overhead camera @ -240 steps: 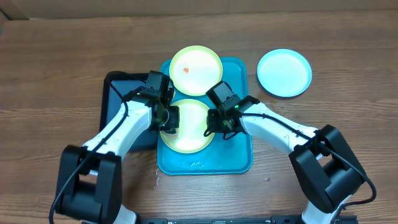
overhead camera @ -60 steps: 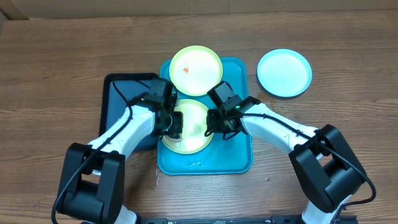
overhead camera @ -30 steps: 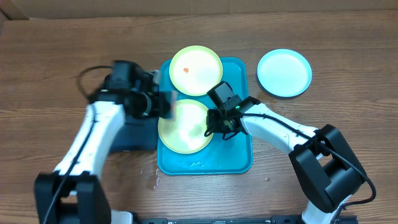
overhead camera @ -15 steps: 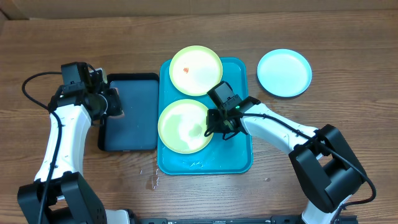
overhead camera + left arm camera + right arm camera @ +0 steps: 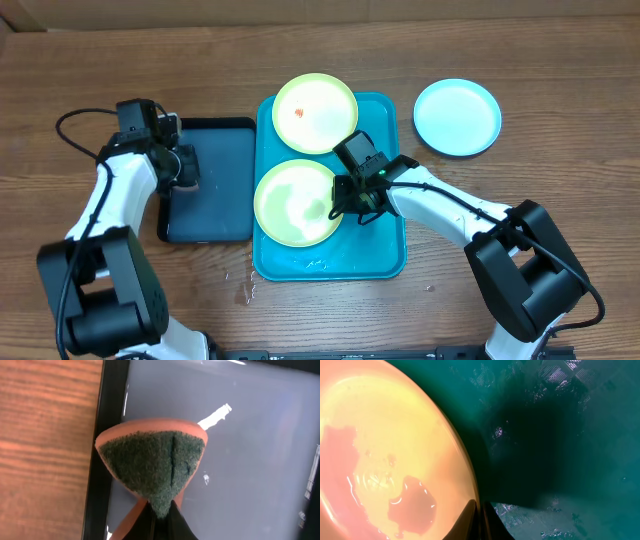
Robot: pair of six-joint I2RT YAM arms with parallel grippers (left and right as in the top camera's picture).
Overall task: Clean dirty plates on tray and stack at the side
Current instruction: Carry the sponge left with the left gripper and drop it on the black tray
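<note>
Two pale yellow-green plates lie on the teal tray [image 5: 385, 250]. The far plate [image 5: 315, 112] carries a small red smear, and the near plate [image 5: 295, 202] looks wet. A light blue plate [image 5: 457, 117] rests on the table to the right of the tray. My right gripper [image 5: 346, 200] is shut on the near plate's right rim; its wrist view shows the plate [image 5: 385, 450] pinched at the edge by the gripper [image 5: 480, 510]. My left gripper [image 5: 186, 168] is shut on a sponge [image 5: 152, 467], green scouring face over orange, above the dark tray's left edge.
A dark navy-black tray [image 5: 215, 185] sits just left of the teal tray, its wet floor [image 5: 240, 460] shining in the left wrist view. Water drops mark the wood at the teal tray's near left corner [image 5: 245, 285].
My left arm has lifted the sponge off the near plate and swung left to the dark tray's left edge. The right gripper and the plates have not moved.
</note>
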